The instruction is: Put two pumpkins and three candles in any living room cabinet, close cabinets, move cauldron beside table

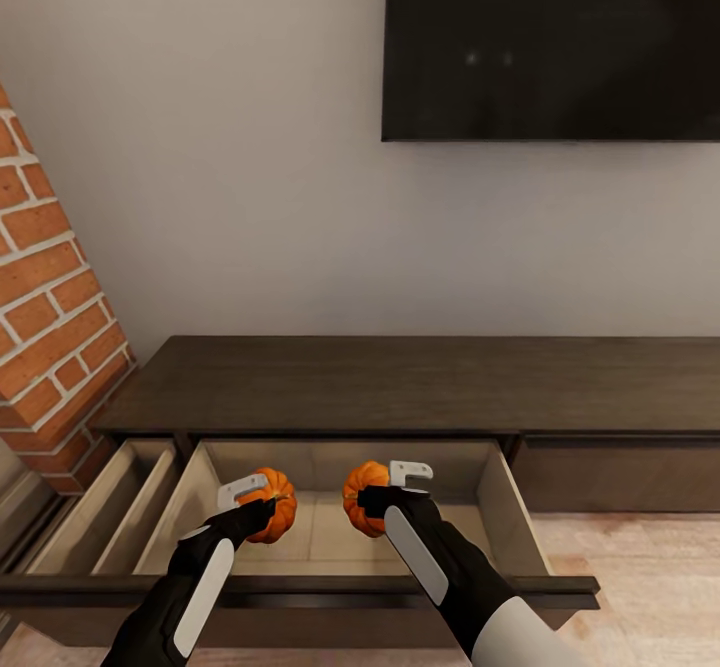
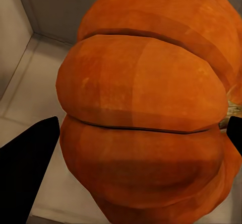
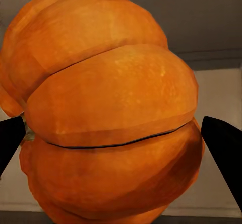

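Note:
Two bright-orange ribbed pumpkins hang inside the open middle drawer [image 1: 300, 587] of the long dark-brown cabinet [image 1: 420, 382]. My left gripper [image 1: 258, 507] is shut on the left pumpkin [image 1: 280, 509], and my right gripper [image 1: 388, 494] is shut on the right pumpkin [image 1: 360, 499]. In the left wrist view the pumpkin [image 2: 143, 98] bulges between two black fingertips [image 2: 30, 158] above the pale drawer floor. The right wrist view has the other pumpkin [image 3: 111, 98] squeezed between dark fingertips [image 3: 224, 148]. Candles, cauldron and table are out of view.
A second drawer [image 1: 110, 512] stands open to the left of the middle one. The cabinet's right drawer front [image 1: 620, 472] is shut. A brick column [image 1: 50, 317] rises at the left, a black TV [image 1: 550, 42] hangs on the wall above, and wooden floor [image 1: 640, 567] shows at right.

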Controlling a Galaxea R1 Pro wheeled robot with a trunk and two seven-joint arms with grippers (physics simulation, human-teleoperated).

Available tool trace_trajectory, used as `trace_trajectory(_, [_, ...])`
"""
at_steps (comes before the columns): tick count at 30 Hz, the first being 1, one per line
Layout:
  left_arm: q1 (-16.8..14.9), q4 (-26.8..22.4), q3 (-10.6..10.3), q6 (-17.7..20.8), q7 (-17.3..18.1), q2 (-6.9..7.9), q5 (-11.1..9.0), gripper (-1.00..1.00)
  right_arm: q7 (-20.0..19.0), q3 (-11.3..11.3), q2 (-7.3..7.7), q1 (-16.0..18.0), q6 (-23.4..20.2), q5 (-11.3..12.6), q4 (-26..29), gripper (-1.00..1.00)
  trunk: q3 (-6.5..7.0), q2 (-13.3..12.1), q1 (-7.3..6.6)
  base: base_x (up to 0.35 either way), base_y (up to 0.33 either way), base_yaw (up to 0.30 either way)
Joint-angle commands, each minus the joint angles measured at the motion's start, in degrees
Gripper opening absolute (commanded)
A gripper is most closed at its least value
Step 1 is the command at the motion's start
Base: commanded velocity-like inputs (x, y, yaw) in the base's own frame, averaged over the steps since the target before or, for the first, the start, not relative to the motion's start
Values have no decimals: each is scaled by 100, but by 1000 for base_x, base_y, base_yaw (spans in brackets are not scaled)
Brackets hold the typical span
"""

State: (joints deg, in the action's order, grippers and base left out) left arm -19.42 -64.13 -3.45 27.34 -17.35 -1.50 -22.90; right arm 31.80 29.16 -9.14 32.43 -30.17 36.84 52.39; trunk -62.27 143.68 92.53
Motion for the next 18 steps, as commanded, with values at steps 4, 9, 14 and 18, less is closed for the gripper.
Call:
trace_trajectory(4, [0, -3, -1, -1, -14, -6, 4, -100, 15, 2, -2, 0, 2, 0, -1, -100, 0, 0, 0, 28, 6, 0])
trace_trajectory(9, [0, -3, -3, -1, -14, -2, 4, -100, 14, 2, 0, 0, 6, 1, -1, -100, -111, 7, 13, 3, 1, 0])
trace_trajectory(14, [0, -3, -6, 1, -14, 0, 4, -100, 19, 2, 0, 0, 42, -8, -72, -100, -222, 13, 26, 0, 0, 0])
trace_trajectory(18, [0, -3, -7, 0, -14, 1, 4, -100, 20, 2, 0, 0, 68, -17, -118, -100, -288, 17, 34, 0, 0, 0])
